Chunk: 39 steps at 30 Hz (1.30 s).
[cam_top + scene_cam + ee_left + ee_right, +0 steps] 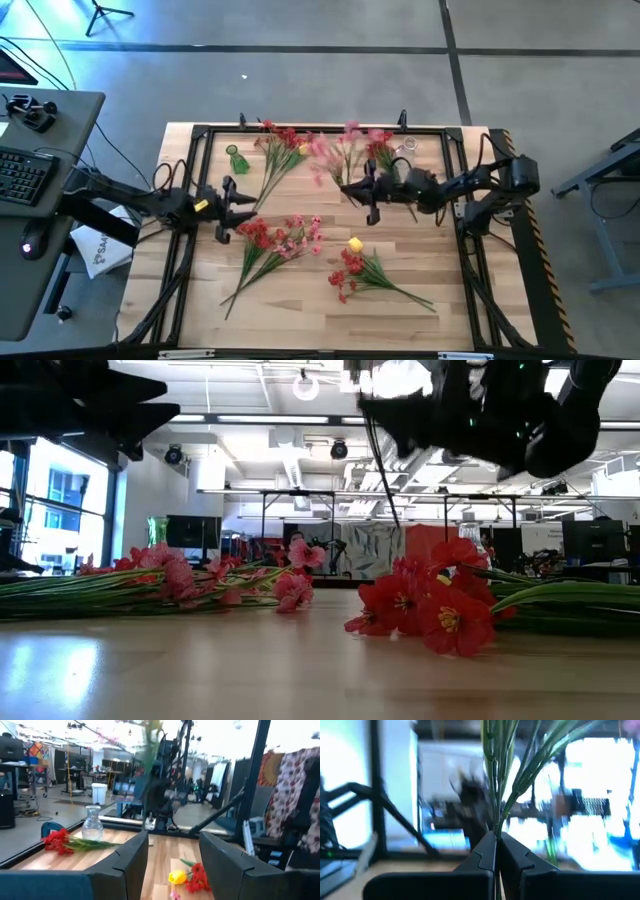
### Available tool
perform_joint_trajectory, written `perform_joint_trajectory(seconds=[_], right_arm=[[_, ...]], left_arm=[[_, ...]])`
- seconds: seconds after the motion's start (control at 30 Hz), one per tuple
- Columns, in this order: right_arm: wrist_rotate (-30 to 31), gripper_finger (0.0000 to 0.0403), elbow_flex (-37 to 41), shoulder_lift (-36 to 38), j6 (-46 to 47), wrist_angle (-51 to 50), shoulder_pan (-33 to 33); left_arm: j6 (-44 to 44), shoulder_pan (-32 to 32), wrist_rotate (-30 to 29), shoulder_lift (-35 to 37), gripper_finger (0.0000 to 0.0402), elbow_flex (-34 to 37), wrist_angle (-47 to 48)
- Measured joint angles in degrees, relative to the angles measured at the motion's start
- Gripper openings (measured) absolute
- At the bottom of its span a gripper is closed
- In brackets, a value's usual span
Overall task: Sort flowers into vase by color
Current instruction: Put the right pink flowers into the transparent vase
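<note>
My right gripper [362, 196] is over the table's middle, shut on a spray of pink blossoms [335, 152] lifted off the table; the right wrist view shows its green stems [495, 775] rising from my gripper [496, 851]. My left gripper [237, 206] is open above the left half, beside a pink and red bunch [277, 238] lying flat. A red spray with a yellow bloom [354, 244] lies near the front. Another red bunch [281, 144] lies by the green vase [237, 158]. A clear glass vase [405, 146] stands at the far edge. My right gripper pinches the pink spray's green stems [497, 827] between its two shut fingers, several thin stems together. The fingers lie across the stems, coming level from the table's right. The spray is lifted clear; blossoms stand toward the far edge, and a thin stem end [385, 480] hangs below.
A black frame [300, 130] rims the wooden table. Red flowers [385, 156] lie by the glass vase [92, 822]. In the low view red blooms [430, 608] and pink ones [180, 575] rest on the wood. A desk with a keyboard [25, 175] stands left of the table.
</note>
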<state>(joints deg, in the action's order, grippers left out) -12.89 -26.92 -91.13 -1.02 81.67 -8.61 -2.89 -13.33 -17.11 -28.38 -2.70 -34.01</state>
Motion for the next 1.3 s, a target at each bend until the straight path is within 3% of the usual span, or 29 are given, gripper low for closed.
perform_joint_trajectory(seconds=[0.33,0.63,0.87,1.07,1.2,1.3], right_arm=[[-10.84,0.0,-10.77,-1.27,-5.18,1.33,3.33],[-6.1,0.0,-11.69,-5.71,-6.99,5.34,6.62],[-3.37,0.0,-11.69,-10.25,-8.48,8.32,7.63],[-3.25,0.0,-11.69,-10.93,-9.25,8.33,7.82],[-3.32,0.0,-11.69,-10.93,-10.01,8.33,8.21],[-3.38,0.0,-11.69,-10.93,-9.98,8.33,8.29]], left_arm=[[9.57,0.14,-0.52,-28.34,0.0163,-17.18,-0.67],[19.39,4.92,-0.12,-48.77,0.0165,-31.36,-3.52],[19.46,8.74,9.07,-56.94,0.0189,-37.39,-7.17],[18.64,9.45,9.38,-61.24,0.0192,-39.59,-8.09],[18.6,9.45,8.89,-61.92,0.0172,-39.66,-9.34],[18.18,9.42,8.9,-61.92,0.0136,-39.67,-9.36]])
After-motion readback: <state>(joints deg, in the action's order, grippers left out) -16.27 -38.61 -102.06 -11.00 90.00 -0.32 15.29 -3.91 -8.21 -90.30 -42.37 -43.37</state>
